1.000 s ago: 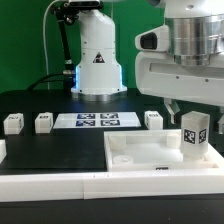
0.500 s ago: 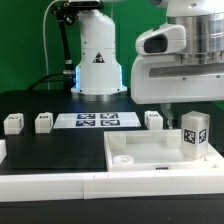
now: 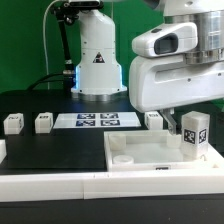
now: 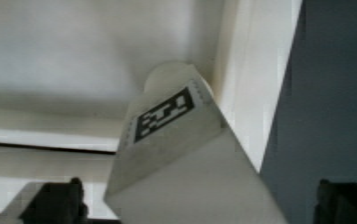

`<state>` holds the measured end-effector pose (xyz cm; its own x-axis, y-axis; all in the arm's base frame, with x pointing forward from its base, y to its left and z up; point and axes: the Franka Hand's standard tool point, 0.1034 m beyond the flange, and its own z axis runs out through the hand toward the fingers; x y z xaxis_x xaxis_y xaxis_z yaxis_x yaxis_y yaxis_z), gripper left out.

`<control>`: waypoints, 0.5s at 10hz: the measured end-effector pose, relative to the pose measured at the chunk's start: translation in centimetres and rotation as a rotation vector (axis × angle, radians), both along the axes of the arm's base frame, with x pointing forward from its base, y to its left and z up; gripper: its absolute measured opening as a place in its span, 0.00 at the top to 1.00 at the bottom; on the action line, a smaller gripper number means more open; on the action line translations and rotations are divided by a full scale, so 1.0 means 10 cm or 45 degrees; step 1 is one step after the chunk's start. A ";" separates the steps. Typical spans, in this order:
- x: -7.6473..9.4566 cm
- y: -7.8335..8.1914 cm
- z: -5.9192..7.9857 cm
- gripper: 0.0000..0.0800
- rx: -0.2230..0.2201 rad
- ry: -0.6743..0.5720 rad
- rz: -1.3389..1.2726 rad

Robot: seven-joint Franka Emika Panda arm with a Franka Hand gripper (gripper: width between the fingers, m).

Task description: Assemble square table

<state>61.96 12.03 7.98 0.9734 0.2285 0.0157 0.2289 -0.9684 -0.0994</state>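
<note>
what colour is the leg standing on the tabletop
The leg is white with a black-and-white square tag, clearest in the exterior view.

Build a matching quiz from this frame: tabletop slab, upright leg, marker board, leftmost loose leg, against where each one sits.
Things:
1. tabletop slab
2. upright leg
3. marker board
4. leftmost loose leg

Places:
A. lying flat mid-table, covered in tags
B. on the table at the exterior view's far left
C. rim up, front of the table, toward the exterior view's right
D. standing on the slab at its corner

Pairs: 1-C; 2-D; 3-A; 4-B
</note>
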 end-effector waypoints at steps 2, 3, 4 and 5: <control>-0.01 0.00 -0.01 0.19 -0.016 -0.010 0.143; -0.01 0.00 -0.01 0.19 -0.016 -0.017 0.159; -0.02 0.00 -0.03 0.30 -0.017 -0.022 0.159; -0.02 0.00 -0.03 0.47 -0.017 -0.022 0.157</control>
